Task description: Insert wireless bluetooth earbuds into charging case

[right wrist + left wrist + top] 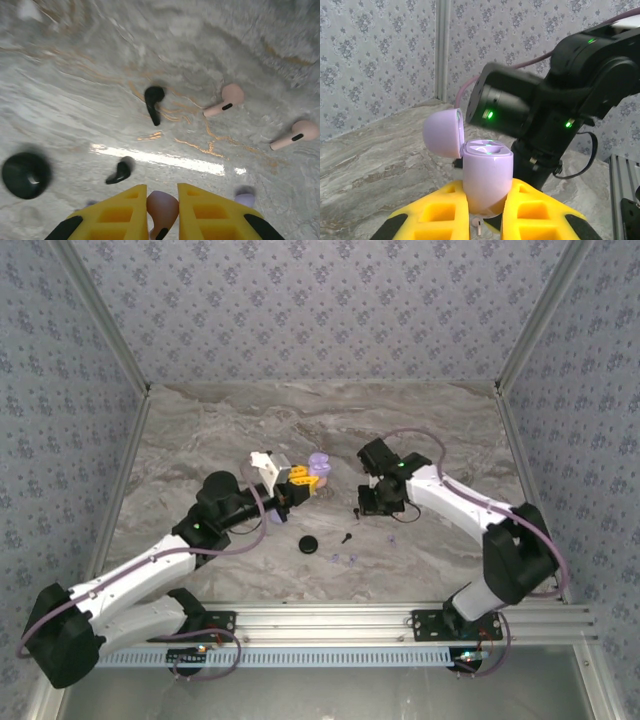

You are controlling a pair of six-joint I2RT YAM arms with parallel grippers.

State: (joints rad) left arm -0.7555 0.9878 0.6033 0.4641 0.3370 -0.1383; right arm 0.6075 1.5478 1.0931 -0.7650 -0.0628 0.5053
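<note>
- Table: carries every loose item.
- Open case: mid-table, raised off the surface, upright between the fingers of the left gripper. Its lid stands open on the left side in the left wrist view.
- Held earbud: between the fingers of the right gripper, above the table, right of the open case.
- Closed case: on the table, nearer than both grippers, between them.
- Loose earbud one and loose earbud two: on the table, right of the closed case, apart from each other.
- Loose earbud three and loose earbud four: on the table, right of one and two, side by side, not touching.
- Nearest earbuds: two side by side on the table, just near-right of the closed case.
</note>
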